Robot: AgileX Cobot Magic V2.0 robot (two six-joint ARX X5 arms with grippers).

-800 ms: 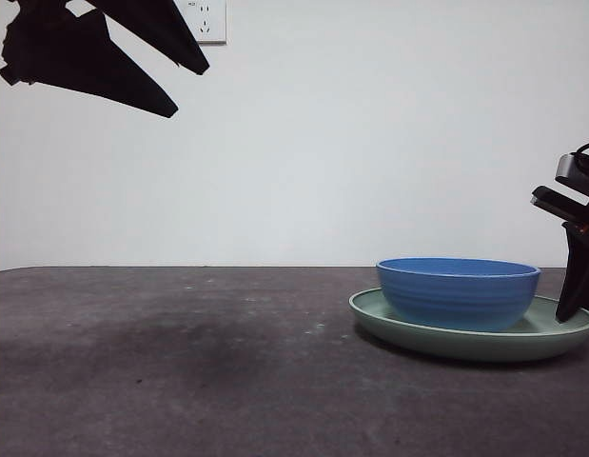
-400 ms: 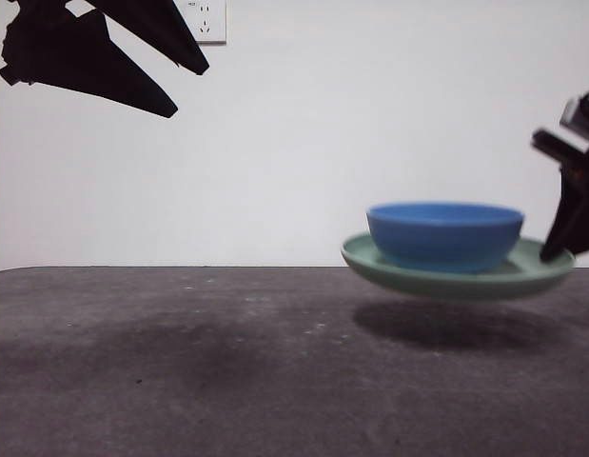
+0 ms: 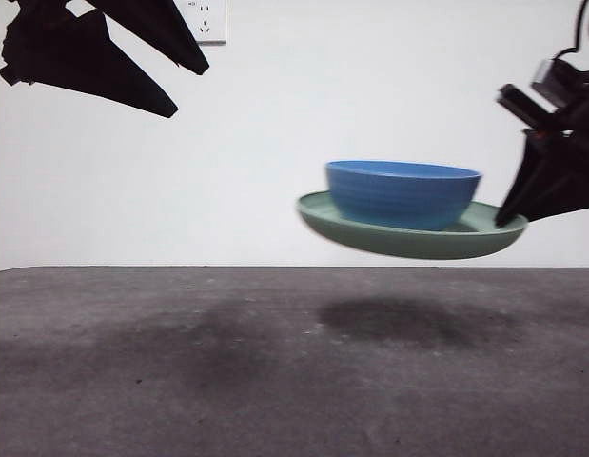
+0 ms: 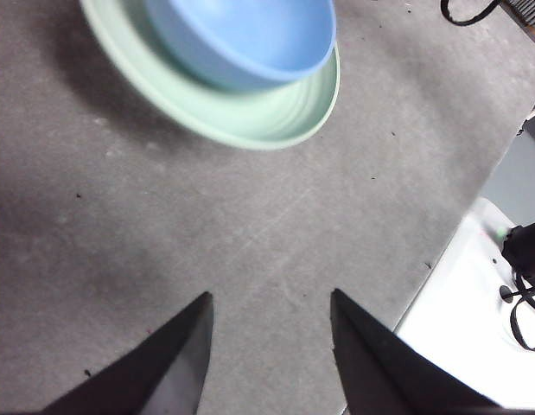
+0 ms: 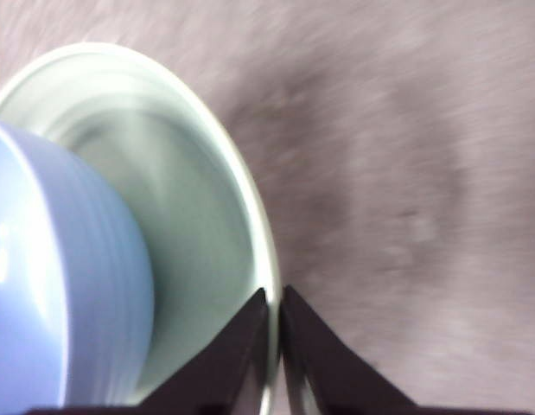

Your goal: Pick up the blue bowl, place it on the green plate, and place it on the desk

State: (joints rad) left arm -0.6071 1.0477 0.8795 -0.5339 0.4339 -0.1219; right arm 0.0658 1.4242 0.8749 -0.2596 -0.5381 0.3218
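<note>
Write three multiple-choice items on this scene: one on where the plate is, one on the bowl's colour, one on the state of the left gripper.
1. Where is the green plate?
A. flat on the desk
B. in the air above the desk
C. upside down on the bowl

2. What colour is the bowl?
A. red
B. white
C. blue

3. The left gripper is
A. open and empty
B. shut on the bowl
C. shut on the plate

Answers:
1 B, a shadow lies on the desk beneath the plate, whose rim the right gripper clamps.
2 C, its wall is medium blue.
3 A, its jaws stand apart over bare desk.
</note>
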